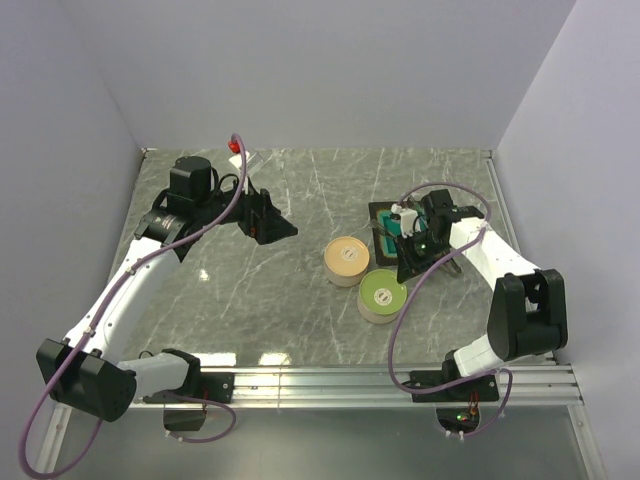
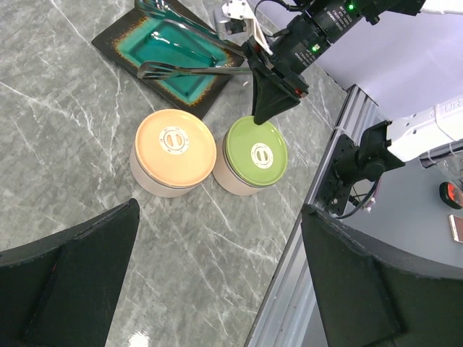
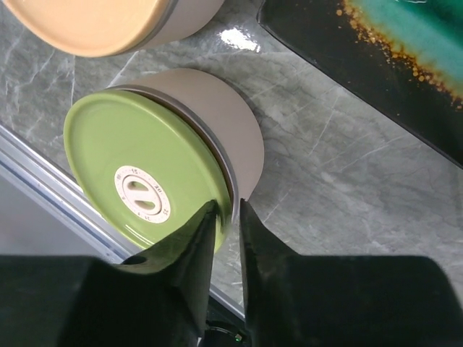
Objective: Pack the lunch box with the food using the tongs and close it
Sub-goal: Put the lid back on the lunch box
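Right gripper point(image 3: 228, 206) fingers narrowly parted, astride rim of green lid point(image 3: 137, 166). Left gripper point(image 2: 221, 210) fingers spread wide

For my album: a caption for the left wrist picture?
Right gripper at the green-lidded tin, orange-lidded tin beside it, tongs on the teal tray.

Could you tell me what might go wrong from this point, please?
1. The right gripper has its jaws only narrowly apart at the rim of the green lid. It may slip off, or shove that tin into the orange-lidded tin close beside it.
2. The tongs lie across the teal tray right by that arm, so a swing could knock them.
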{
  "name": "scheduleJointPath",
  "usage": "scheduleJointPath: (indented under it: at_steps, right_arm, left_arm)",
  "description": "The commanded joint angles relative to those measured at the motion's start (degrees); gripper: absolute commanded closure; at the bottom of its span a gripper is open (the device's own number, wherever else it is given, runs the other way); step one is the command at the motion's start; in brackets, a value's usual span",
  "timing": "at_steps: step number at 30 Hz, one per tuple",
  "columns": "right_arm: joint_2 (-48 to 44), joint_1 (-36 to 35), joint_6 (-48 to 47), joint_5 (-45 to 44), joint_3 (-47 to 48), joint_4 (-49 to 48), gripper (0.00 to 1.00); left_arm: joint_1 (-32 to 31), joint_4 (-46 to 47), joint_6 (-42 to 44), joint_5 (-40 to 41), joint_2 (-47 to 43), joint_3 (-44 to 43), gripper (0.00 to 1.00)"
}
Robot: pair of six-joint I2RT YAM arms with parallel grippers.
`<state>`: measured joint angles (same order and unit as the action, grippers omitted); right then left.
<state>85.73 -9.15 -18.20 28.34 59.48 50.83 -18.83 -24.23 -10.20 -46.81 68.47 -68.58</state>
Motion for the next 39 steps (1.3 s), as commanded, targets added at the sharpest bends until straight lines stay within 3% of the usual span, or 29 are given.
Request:
scheduleJointPath:
  at_steps: [1, 5, 10, 21, 25, 32, 39]
  right_arm:
    - [0.1, -0.6, 0.5, -2.5, -0.9, -2.4, 0.72]
    - [-0.8, -0.7, 1.1, -3.6, -0.9, -2.8, 0.41]
    - [-2.4, -0.8, 1.8, -3.0, -0.3, -2.4, 0.30]
    - [-14.7, -1.0, -3.2, -1.0, 2.7, -2.1, 0.27]
    - [-17.3, -7.5, -5.7, -3.0, 4.0, 0.6, 0.28]
    - [-17.6, -18.2, 0.3, -13.8, -1.6, -3.9, 0.28]
    - [-15.4, -20.3, 2.6, -16.9, -5.8, -6.9, 0.25]
  left_arm:
    - [-0.1, 2.1, -0.1, -1.6, 0.2, -0.2, 0.01]
    - [-0.1, 2.0, 0.1, -1.5, 0.0, 0.1, 0.01]
    - [-0.1, 2.3, -0.2, -1.8, -0.3, 0.5, 0.01]
    - [-0.1, 0.1, 1.1, -1.4, -0.3, -0.3, 0.01]
    - [-0.1, -0.4, 1.6, -1.0, -0.2, -0.4, 0.01]
    - [0.0, -0.9, 1.8, -0.3, 0.4, -1.0, 0.01]
    - [0.0, -2.0, 3.3, 0.5, 1.2, -2.8, 0.00]
